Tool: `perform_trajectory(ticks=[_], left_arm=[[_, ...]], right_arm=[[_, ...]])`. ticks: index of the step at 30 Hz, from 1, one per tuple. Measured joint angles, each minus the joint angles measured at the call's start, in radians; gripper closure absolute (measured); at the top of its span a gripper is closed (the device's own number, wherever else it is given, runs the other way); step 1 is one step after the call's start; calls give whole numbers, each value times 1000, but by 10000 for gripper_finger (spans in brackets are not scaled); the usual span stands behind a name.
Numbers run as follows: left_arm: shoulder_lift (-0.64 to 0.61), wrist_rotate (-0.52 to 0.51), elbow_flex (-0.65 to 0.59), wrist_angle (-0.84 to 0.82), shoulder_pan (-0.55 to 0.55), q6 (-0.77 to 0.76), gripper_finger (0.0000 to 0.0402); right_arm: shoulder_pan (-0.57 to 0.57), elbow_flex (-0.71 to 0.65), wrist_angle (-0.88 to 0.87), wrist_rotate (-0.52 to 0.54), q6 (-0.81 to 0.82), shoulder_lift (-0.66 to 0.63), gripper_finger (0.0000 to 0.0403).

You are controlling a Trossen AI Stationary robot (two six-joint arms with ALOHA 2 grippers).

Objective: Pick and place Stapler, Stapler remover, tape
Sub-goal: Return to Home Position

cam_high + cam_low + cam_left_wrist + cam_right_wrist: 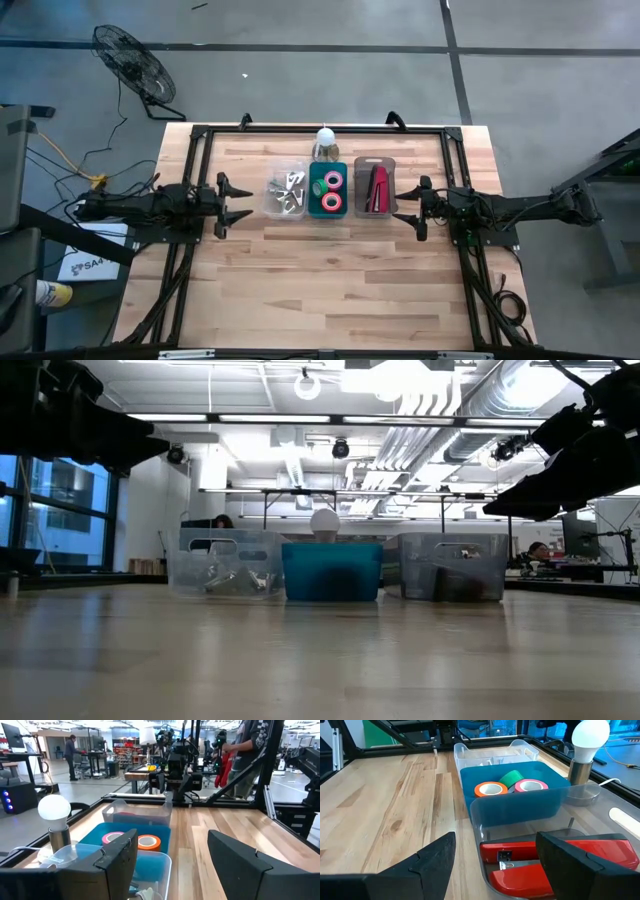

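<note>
Along the far middle of the pale wooden table (330, 285) I see three bins in a row, and everything appears sorted. The silvery claw-shaped staple removers (288, 192) lie in the left transparent plastic bin (195, 555). The ring-shaped coloured tape rolls (332, 202) sit in the middle teal plastic bin (331, 572), and the long red stapler (378, 190) in the right smoky clear bin (452, 555). My left gripper (250, 202) hangs just left of the row, fingers spread and empty. My right gripper (402, 203) hangs just right of it, likewise spread and empty. I judge the placing done, with only parking both arms left.
</note>
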Motion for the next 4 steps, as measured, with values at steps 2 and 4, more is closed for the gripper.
perform_trajectory(ticks=[2, 4], left_arm=[[0, 0, 0, 1, 0, 0, 163], [0, 0, 0, 0, 0, 0, 163]], right_arm=[[0, 0, 0, 0, 0, 0, 135], [0, 0, 0, 0, 0, 0, 135]])
